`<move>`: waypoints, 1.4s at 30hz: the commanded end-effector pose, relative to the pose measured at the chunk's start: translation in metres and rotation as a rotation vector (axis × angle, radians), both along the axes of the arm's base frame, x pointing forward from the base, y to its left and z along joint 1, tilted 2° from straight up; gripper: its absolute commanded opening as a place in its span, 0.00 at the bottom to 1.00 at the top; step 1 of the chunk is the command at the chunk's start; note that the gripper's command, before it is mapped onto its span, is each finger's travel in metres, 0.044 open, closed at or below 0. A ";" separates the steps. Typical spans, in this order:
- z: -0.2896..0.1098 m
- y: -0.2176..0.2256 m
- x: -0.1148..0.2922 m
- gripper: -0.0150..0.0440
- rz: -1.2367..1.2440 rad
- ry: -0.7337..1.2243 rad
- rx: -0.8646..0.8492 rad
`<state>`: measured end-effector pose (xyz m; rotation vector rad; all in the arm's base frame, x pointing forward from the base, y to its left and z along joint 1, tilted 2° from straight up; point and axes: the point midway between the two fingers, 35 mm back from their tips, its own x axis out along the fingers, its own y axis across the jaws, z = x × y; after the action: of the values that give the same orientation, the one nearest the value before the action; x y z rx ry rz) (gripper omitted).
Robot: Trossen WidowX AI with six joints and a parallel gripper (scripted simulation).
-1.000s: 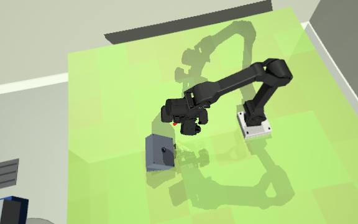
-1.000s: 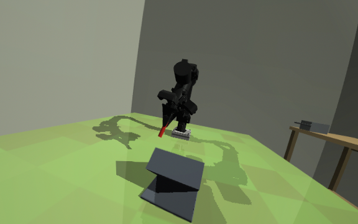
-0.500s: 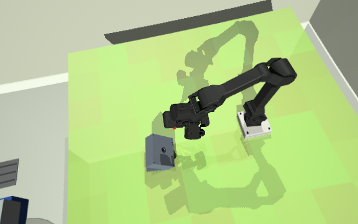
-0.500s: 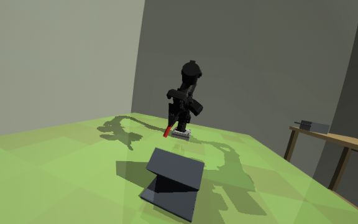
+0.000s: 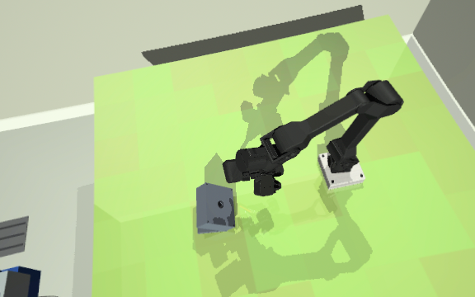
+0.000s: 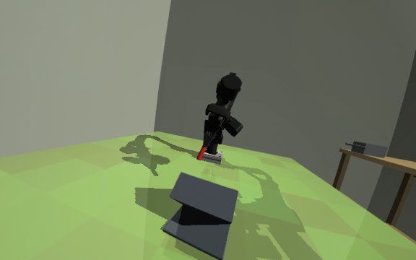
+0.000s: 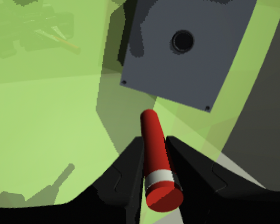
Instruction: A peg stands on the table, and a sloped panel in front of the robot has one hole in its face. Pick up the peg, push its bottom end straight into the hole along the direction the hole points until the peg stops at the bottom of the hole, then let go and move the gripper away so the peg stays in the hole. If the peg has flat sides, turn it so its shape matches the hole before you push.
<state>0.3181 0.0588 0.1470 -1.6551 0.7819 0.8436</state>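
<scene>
A smooth, faintly glossy red peg (image 7: 156, 163) with a white band sits clamped between matt black jaws that look like plastic. The sloped panel (image 7: 187, 36) appears flat slate-grey and matt, its hole (image 7: 183, 42) dark. The green counter (image 5: 147, 124) shows a smooth, slightly reflective finish. A side table (image 6: 406, 167) looks wooden.
</scene>
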 end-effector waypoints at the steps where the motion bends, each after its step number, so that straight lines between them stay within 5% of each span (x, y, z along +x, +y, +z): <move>1: 0.001 0.004 -0.001 0.25 0.023 -0.016 -0.012; 42: -0.001 0.044 -0.001 0.25 0.227 -0.159 -0.074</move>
<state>0.3149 0.1019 0.1494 -1.8677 0.5337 0.8331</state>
